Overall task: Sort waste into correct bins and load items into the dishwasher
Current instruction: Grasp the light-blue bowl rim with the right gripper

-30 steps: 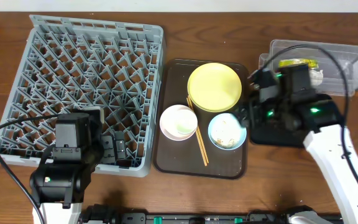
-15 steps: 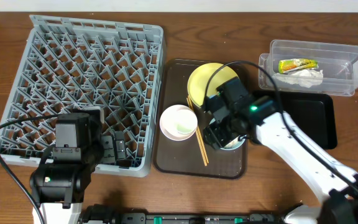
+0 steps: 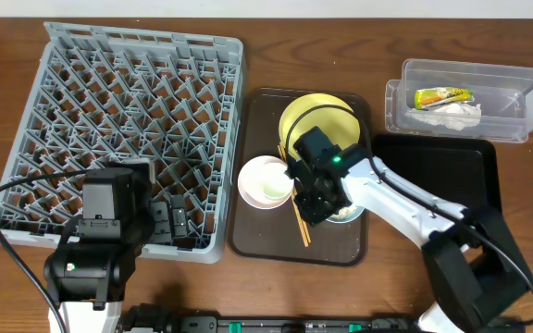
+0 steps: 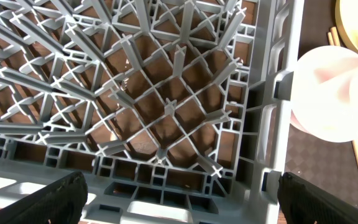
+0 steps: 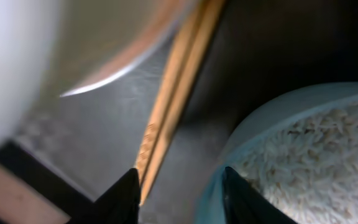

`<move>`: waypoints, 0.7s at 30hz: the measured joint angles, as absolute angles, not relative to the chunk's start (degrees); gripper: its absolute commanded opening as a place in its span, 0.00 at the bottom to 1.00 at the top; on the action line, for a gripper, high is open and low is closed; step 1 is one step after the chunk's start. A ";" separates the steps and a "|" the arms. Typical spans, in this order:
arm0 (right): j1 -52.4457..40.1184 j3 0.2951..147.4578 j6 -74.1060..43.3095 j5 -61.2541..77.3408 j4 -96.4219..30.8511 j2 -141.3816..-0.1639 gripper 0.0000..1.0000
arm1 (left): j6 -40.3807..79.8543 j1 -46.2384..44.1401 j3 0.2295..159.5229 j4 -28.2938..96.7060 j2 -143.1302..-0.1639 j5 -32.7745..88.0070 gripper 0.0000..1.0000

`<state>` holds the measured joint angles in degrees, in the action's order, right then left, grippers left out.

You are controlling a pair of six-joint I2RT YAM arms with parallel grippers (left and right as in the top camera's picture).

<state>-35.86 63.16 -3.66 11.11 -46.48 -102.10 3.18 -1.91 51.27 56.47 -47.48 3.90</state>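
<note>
Hovering right gripper, jaws parted, empty, chopsticks seemingly just beside one fingertip

Robot lab bench, wooden table, robot arm, staged dish rack, serving tray

Light-blue bowl mostly hidden under right arm; white bowl blurred, cropped.

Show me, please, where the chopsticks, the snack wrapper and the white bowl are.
chopsticks (image 5: 166, 115), right wrist view, middle of the visible shafts.
snack wrapper (image 3: 443, 95), overhead view, its middle.
white bowl (image 3: 266, 181), overhead view, centre of its inside.
</note>
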 measured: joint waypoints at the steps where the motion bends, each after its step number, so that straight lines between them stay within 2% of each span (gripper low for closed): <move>1: -35.86 63.16 -4.12 10.70 -46.22 -102.72 0.32 | 3.18 -1.91 51.27 56.45 -47.48 3.90 0.98; 5: -35.88 63.16 -5.87 9.85 -45.54 -103.85 0.24 | 3.18 -1.91 51.27 56.45 -47.48 3.90 0.98; 10: -35.88 63.16 -7.27 9.02 -45.50 -103.85 0.07 | 3.18 -1.91 51.27 56.45 -47.48 3.90 0.98; 14: -35.88 63.16 -7.90 7.51 -45.78 -102.06 0.01 | 3.18 -1.91 51.27 56.45 -47.48 3.90 0.98; 21: -35.86 63.16 -8.14 5.98 -45.76 -98.24 0.01 | 3.18 -1.91 51.24 56.45 -47.48 3.88 0.98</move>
